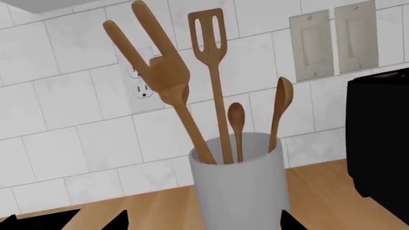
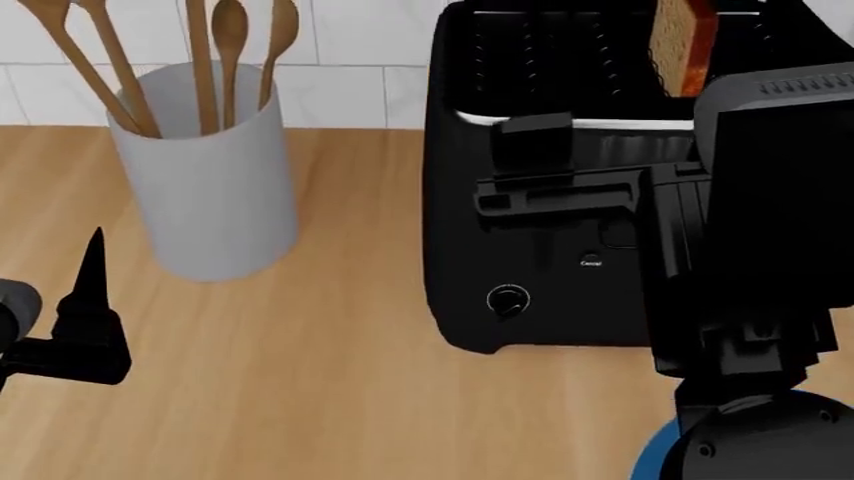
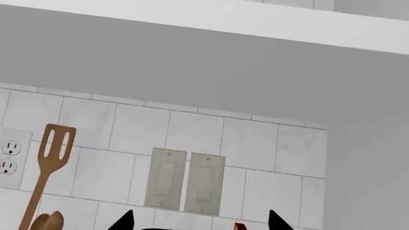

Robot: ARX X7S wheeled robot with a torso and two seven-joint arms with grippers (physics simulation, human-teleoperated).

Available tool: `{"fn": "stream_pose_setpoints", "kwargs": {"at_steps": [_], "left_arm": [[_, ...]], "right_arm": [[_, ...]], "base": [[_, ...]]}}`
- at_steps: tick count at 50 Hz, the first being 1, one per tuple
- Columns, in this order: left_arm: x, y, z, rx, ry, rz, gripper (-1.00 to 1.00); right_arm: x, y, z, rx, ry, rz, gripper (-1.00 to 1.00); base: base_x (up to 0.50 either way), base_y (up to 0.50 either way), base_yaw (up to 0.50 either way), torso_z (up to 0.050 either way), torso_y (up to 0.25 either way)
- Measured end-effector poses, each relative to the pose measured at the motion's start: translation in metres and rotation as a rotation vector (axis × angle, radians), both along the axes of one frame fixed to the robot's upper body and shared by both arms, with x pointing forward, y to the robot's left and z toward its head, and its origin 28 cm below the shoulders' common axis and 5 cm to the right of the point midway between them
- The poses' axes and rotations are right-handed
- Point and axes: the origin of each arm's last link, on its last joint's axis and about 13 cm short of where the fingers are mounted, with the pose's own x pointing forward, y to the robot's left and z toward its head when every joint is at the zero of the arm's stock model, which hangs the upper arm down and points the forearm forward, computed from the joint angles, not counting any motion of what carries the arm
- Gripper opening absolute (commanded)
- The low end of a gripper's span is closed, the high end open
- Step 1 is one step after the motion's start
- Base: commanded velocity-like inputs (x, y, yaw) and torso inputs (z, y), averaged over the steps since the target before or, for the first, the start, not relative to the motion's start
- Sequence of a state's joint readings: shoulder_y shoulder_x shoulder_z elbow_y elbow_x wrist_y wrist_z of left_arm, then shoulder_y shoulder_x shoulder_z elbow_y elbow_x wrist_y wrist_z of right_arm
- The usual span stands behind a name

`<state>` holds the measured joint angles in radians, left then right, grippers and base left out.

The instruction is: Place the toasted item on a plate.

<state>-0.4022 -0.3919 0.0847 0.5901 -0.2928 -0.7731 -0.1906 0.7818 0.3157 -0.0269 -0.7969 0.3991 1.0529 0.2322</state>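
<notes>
Left hand [image 2: 91, 300]: low over the wooden counter [image 2: 334, 380], fingers spread, nothing between them.
Right hand: raised over the toaster; only two dark fingertips [image 3: 124, 221] show, apart; any hold, cannot tell.
Utensil crock [image 2: 207, 185]: white, holding wooden spoons, left of toaster.
Toaster [image 2: 561, 200]: black.
Toasted item [image 2: 683, 45]: upright in the toaster's right slot.

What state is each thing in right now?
Toast: upright in the toaster's slot, top sticking out, not gripped.
Toaster: on the counter, holding the toast.
Utensil holder: upright, full of wooden utensils.
Left gripper: open, empty.
Right gripper: open, empty.
</notes>
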Motion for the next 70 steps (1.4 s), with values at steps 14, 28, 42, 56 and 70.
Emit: {"fn": "stream_pose_setpoints", "kwargs": {"at_steps": [14,28,42,56,70], "left_arm": [[-0.001,0.001,0.001,0.000,-0.001,0.001,1.00],[0.000,0.000,0.001,0.001,-0.002,0.001,1.00],[-0.001,0.001,-0.001,-0.001,0.000,0.002,1.00],[-0.002,0.001,-0.002,-0.003,0.002,0.002,1.00],[-0.002,0.000,0.000,-0.004,0.000,-0.001,1.00]], "right_arm": [[-0.001,0.000,0.001,0.000,-0.001,-0.002,1.00],[-0.001,0.000,0.000,0.002,0.000,-0.004,1.00],[-0.001,0.000,0.004,-0.005,0.026,-0.027,1.00],[0.003,0.000,0.016,-0.030,0.137,-0.066,1.00],[0.012,-0.003,0.032,0.003,0.265,-0.107,1.00]], "base": [[0.17,0.00,0.00,0.000,0.001],[0.16,0.00,0.00,0.000,0.000],[0.00,0.00,0.00,0.000,0.001],[0.00,0.00,0.00,0.000,0.000],[0.00,0.00,0.00,0.000,0.000]]}}
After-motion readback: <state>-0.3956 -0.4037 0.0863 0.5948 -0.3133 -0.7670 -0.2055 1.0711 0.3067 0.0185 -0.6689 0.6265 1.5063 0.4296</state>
